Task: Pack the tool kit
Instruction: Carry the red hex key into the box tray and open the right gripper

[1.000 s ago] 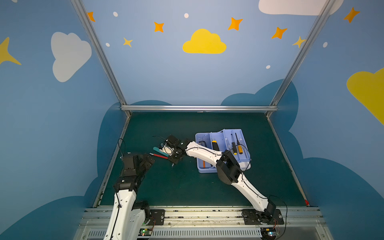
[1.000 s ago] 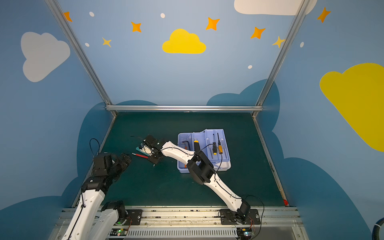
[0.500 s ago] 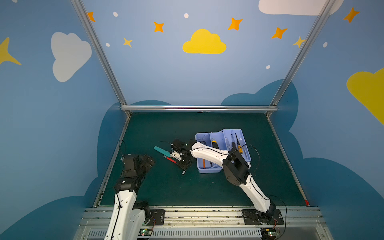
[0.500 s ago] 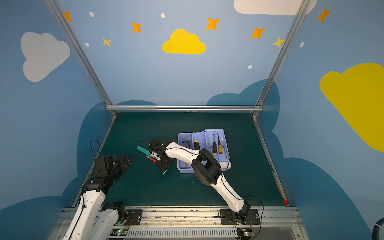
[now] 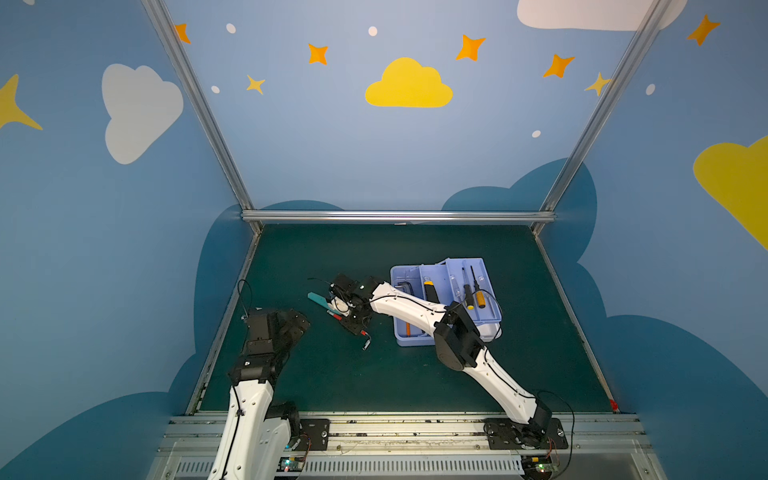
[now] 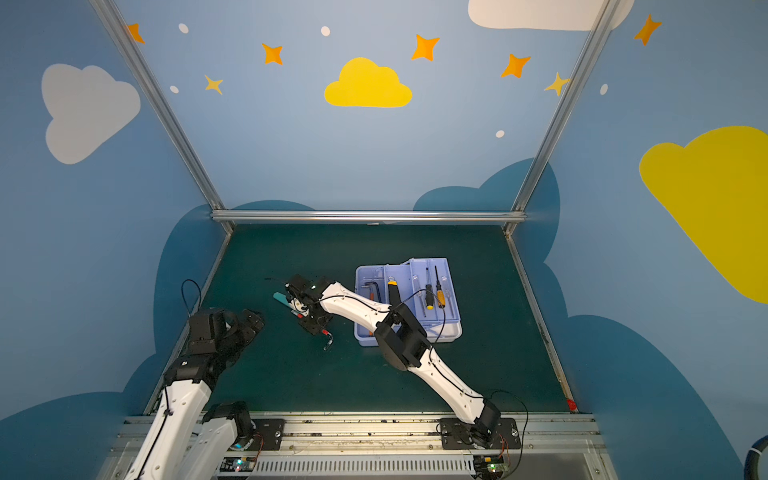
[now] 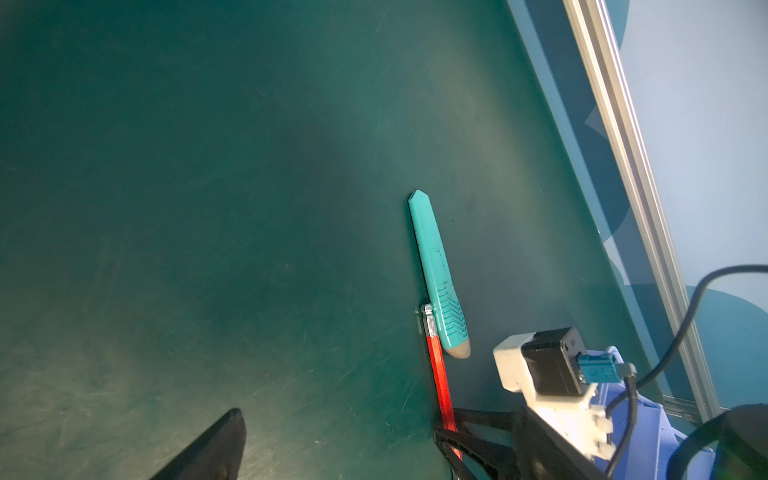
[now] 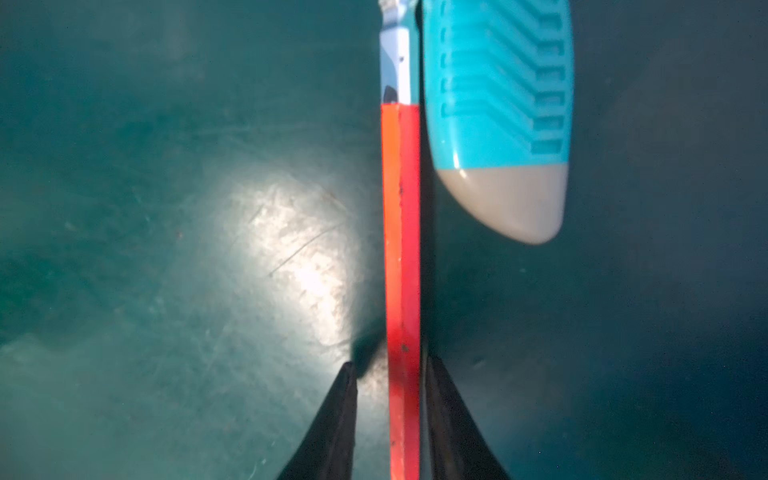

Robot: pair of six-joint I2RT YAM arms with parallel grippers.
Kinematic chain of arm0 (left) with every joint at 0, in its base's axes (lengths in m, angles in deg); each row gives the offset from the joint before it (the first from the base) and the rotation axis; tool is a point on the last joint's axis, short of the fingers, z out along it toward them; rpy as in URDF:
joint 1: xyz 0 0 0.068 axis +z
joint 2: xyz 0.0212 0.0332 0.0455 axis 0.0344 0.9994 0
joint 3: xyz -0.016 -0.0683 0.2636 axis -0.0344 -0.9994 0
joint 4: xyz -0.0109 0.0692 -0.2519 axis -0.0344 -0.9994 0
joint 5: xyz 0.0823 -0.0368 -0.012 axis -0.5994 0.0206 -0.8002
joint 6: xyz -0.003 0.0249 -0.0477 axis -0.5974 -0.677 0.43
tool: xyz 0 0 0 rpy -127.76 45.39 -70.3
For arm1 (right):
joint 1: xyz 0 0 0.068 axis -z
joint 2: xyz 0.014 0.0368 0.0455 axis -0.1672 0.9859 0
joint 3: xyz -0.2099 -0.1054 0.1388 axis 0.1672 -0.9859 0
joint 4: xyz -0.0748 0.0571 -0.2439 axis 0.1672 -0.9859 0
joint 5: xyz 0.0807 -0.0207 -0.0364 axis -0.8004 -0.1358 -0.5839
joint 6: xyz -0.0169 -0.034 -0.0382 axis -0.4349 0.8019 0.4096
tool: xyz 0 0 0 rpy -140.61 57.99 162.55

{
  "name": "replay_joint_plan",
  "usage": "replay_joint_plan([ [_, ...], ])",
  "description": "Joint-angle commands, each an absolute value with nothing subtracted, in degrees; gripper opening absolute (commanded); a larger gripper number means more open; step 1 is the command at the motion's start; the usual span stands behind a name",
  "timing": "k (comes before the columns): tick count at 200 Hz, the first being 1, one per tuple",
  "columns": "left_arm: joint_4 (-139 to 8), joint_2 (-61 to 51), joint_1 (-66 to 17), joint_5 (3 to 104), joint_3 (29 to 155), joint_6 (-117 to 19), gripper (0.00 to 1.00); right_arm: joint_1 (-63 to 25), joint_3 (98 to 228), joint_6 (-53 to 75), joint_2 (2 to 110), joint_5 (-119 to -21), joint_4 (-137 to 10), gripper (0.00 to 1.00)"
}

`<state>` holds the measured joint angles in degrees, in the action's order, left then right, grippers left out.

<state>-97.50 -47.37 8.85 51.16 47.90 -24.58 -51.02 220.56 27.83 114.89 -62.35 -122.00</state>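
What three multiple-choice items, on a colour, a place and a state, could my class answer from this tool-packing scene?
1. What colour is the case inside? A red; B yellow; C lavender-blue.
2. Where is the teal knife? A inside the case; B on the green mat; C held in the air.
3. How is the case? A open; B latched shut; C upside down.
Answers: C, its compartments show lavender-blue; B, it lies beside the red-handled tool; A, screwdrivers lie visible inside.
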Motion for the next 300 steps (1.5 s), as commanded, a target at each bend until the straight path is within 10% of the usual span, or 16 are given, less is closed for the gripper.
replay_joint_plan([
  [1,-98.0,-47.9,9.1,50.6,47.7,-25.1,1.0,-51.6,221.1,28.5,117.9,-59.0,-125.2,0.26],
  [71,-98.1,-48.1,9.1,50.4,48.0,-25.1,1.0,-52.5,219.7,26.0,117.7,-54.4,-126.6,0.0],
  [300,-93.4,-45.1,9.2,53.4,45.8,-24.9,1.0,-38.7,186.4,-2.5,81.0,-48.5,-118.9,0.0],
])
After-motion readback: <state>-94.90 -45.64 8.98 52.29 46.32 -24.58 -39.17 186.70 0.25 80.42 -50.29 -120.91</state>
